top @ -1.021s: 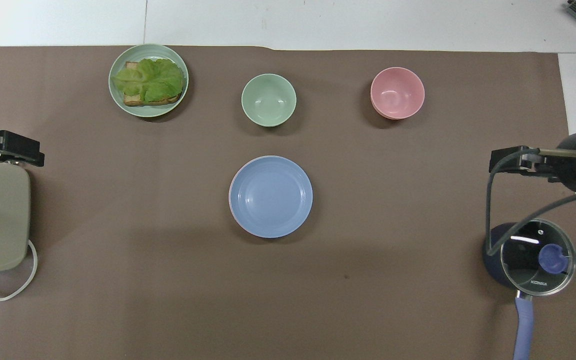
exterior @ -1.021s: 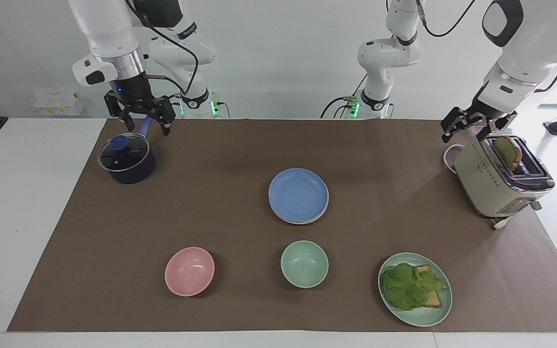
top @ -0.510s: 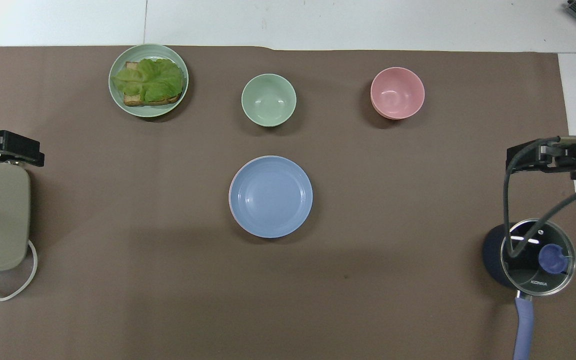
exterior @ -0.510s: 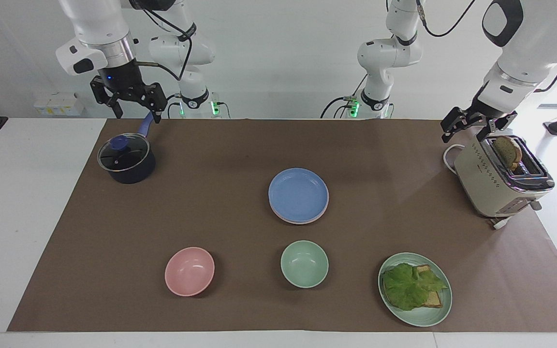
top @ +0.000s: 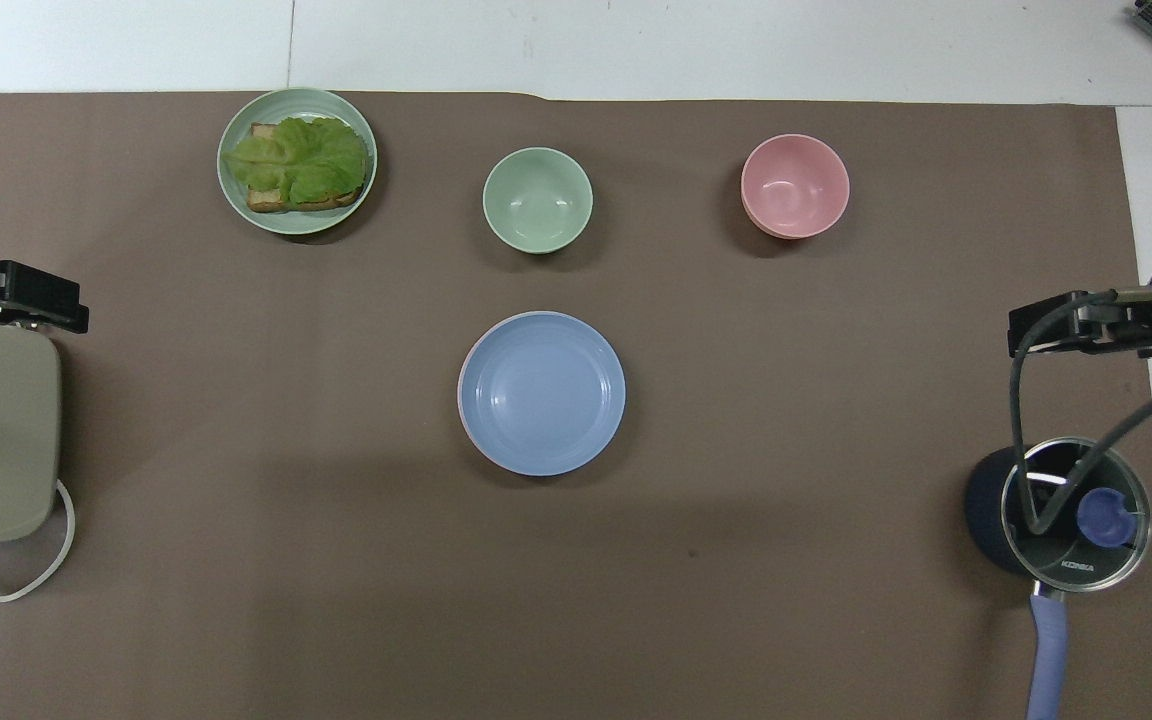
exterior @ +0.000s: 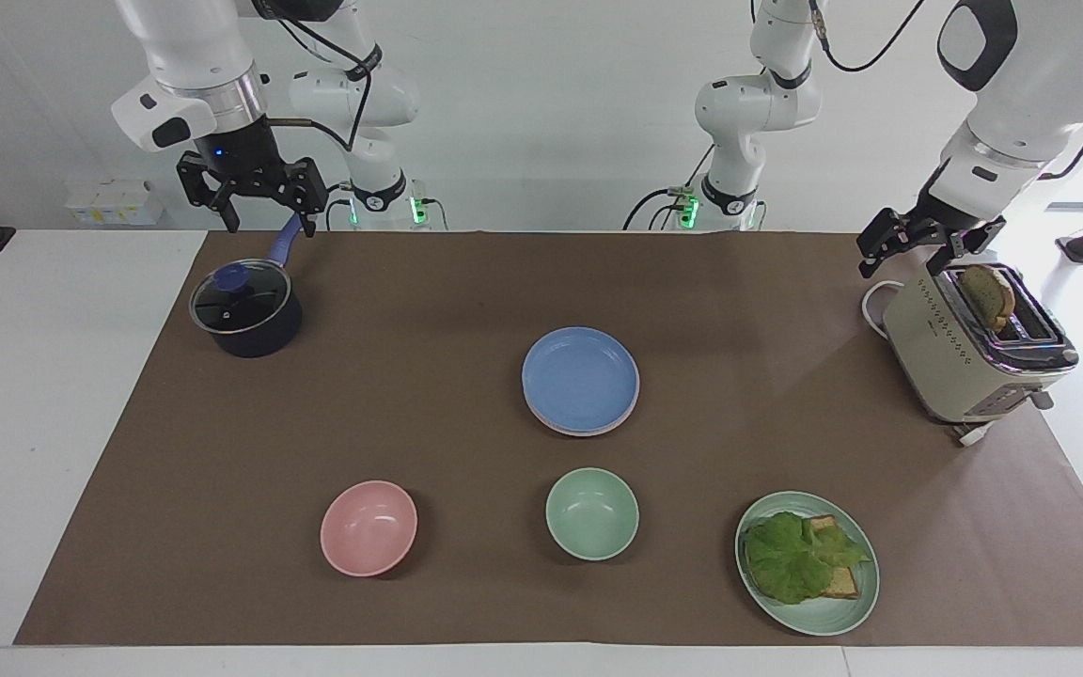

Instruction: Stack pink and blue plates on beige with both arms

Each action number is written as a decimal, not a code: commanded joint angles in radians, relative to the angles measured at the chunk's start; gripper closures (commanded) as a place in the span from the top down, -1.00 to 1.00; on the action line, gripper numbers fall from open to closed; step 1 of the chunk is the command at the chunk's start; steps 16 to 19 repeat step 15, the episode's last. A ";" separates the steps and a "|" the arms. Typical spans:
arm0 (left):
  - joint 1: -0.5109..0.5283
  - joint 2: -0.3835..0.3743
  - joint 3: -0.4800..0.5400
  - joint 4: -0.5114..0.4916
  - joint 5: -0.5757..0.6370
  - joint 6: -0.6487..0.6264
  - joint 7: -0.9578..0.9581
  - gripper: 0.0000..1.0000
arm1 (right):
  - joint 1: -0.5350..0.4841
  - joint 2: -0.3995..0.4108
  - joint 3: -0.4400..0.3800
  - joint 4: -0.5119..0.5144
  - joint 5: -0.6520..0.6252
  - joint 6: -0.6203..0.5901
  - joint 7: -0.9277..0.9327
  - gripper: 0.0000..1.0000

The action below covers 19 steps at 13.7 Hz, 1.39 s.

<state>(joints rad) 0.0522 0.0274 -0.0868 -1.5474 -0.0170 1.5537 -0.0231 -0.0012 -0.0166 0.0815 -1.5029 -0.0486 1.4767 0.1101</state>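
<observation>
The blue plate (exterior: 580,378) (top: 542,392) lies on top of a stack in the middle of the brown mat. Under it only a thin rim of the pink plate (exterior: 575,432) shows. The beige plate is hidden from both views. My right gripper (exterior: 255,202) (top: 1066,325) hangs open and empty in the air, near the dark pot at the right arm's end of the table. My left gripper (exterior: 913,249) (top: 26,300) waits open and empty just above the toaster's end at the left arm's end. Both grippers are well away from the stack.
A dark pot with a glass lid (exterior: 245,310) stands near the right gripper. The beige toaster (exterior: 974,348) holds a slice of bread. Farther from the robots than the stack lie a pink bowl (exterior: 368,527), a green bowl (exterior: 592,513) and a green plate (exterior: 842,616) with lettuce on toast.
My right gripper has risen a little. The left arm and the plates have not moved.
</observation>
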 commanded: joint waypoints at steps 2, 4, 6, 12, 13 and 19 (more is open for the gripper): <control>0.006 -0.006 -0.007 0.001 0.020 -0.017 -0.005 1.00 | -0.026 -0.022 0.003 -0.028 0.036 -0.004 -0.017 1.00; 0.006 -0.006 -0.007 0.001 0.020 -0.017 -0.005 1.00 | -0.026 -0.022 0.003 -0.028 0.038 -0.004 -0.001 1.00; 0.006 -0.006 -0.007 0.001 0.020 -0.015 -0.005 1.00 | -0.025 -0.022 0.003 -0.030 0.038 -0.001 0.000 1.00; 0.006 -0.006 -0.007 0.001 0.020 -0.017 -0.005 1.00 | -0.025 -0.022 0.003 -0.030 0.053 0.008 0.022 1.00; 0.006 -0.006 -0.007 0.001 0.020 -0.015 -0.005 1.00 | -0.025 -0.022 0.003 -0.030 0.053 0.008 0.022 1.00; 0.006 -0.006 -0.007 0.001 0.020 -0.015 -0.005 1.00 | -0.025 -0.022 0.003 -0.028 0.053 0.007 0.020 1.00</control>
